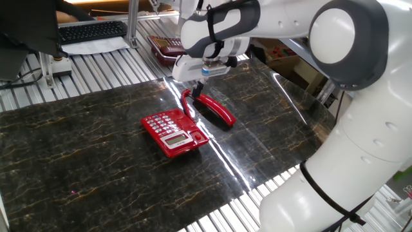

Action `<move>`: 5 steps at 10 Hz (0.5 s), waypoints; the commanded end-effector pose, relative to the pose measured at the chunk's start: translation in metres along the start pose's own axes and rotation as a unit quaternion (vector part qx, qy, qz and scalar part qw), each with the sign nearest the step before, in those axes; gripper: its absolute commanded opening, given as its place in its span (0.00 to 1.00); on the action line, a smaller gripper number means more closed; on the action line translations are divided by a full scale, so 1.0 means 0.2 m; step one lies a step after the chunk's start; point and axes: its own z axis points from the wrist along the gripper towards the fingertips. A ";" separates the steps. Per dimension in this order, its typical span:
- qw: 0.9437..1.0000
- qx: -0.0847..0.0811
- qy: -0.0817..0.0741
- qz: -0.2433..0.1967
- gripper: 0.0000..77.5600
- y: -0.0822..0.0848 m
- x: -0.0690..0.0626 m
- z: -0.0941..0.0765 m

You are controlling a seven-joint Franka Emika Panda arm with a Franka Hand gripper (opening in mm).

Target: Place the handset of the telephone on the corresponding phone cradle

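Hovering well above the table, the claw (199, 88) shows only dark fingertips below the wrist, and whether they are spread or pressed together cannot be told from this angle; nothing looks to be pinched. The handset lies flat on the dark marbled surface (96, 161), just to the right of the telephone (174, 132) as seen here, and its red cord (186, 103) loops from its far end back toward the base. The phone cradle (196, 129), the strip along the side of the base nearest the handset, appears bare. The likeliest trouble, I judge, is that glossy rounded plastic: a grip taken near one end could let the bar swing or slip out when lifted. The short cord could also tug the light base sideways, or catch under the handset as it is lowered, leaving it perched crookedly rather than seated. A descent off-centre might simply push the handset away. Open room lies to the near side and left of the phone, while the surface edge and metal slats run close behind the arm, with a dark maroon object (164, 46) near there.
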 end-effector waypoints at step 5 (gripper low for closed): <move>0.999 0.009 -0.009 0.031 0.00 0.00 0.00 0.00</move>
